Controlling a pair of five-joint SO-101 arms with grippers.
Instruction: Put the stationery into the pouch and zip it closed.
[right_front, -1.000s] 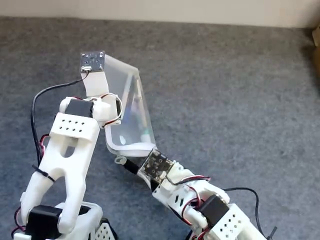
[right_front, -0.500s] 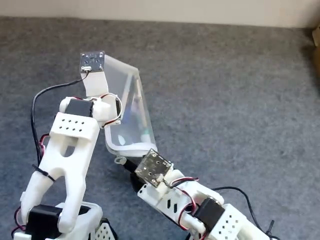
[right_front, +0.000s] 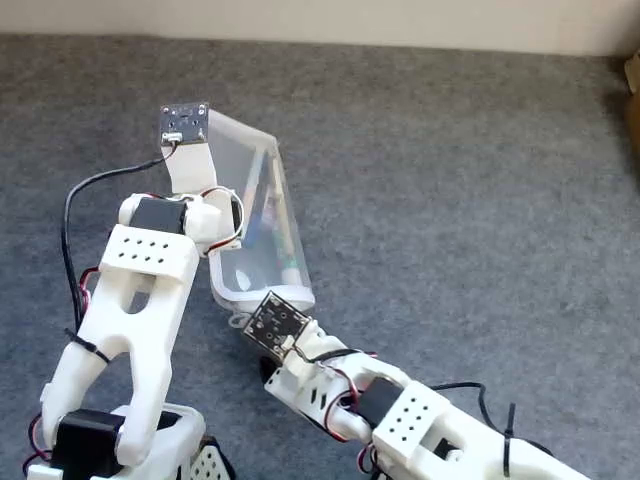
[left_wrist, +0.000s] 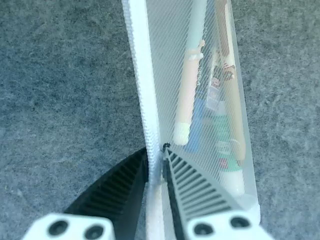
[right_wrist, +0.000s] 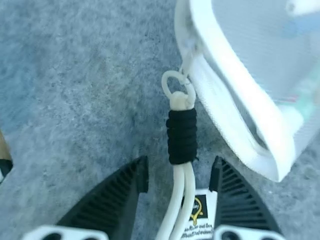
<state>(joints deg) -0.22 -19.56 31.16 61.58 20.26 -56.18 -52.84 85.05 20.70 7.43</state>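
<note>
Here, pouch with long axis near-to-far, left end effector clamping its edge, right end effector open.

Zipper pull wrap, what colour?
Black wrap around a white cord, clearest in the right wrist view.

Both arms low, grippers near each other

Left arm: stretched forward, wrist pitched down. Left gripper is clamped on the pouch edge, jaws pressed tight against it.
Right arm: angled in toward the left one. Right gripper has its jaws apart, straddling the zip cord without pinching it.
</note>
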